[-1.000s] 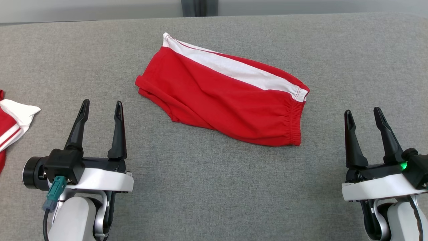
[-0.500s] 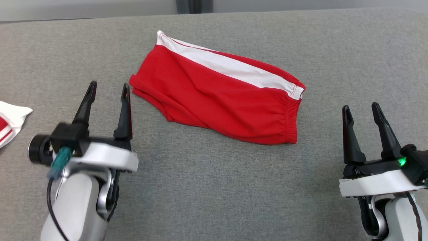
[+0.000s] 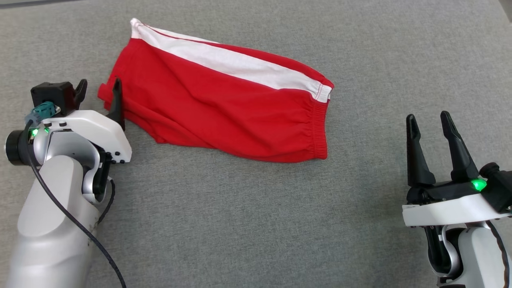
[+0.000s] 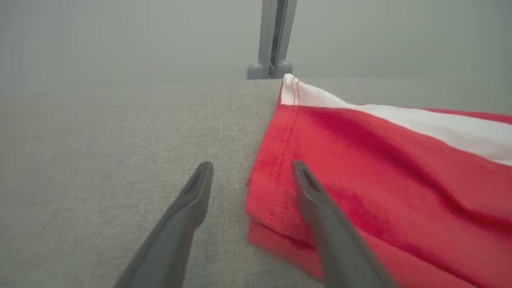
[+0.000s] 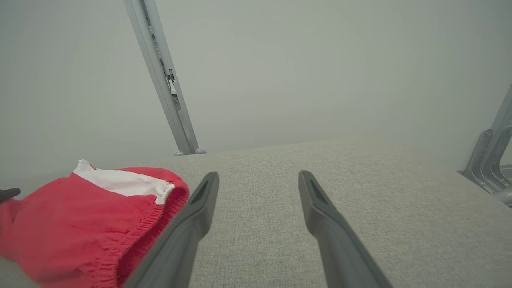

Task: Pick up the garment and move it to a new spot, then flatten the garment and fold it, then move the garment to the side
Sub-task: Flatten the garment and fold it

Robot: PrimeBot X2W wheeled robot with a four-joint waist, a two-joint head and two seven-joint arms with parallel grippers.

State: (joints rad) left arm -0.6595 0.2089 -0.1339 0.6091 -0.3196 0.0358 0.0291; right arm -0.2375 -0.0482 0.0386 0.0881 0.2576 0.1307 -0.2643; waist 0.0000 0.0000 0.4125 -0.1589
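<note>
The garment [image 3: 216,100] is a pair of red shorts with a white side stripe, lying folded and slanted on the grey surface. My left gripper [image 3: 100,84] is open at its left hem end. In the left wrist view the gripper [image 4: 252,166] straddles that hem: one finger over the red cloth [image 4: 380,160], the other over bare grey fabric. My right gripper [image 3: 427,117] stands open to the right of the elastic waistband, apart from it. In the right wrist view the gripper [image 5: 259,175] holds nothing, and the garment [image 5: 80,224] lies to its left.
The grey fabric-covered table [image 3: 240,220] spreads bare in front of and to the right of the garment. A metal post [image 4: 274,36] rises at the far edge, also in the right wrist view as a post [image 5: 164,80]. A metal bracket [image 5: 492,160] stands at the right edge.
The head camera has tilted down and shifted. My left gripper has moved forward until its fingers reach the garment's left hem. The right gripper has stayed in place, open.
</note>
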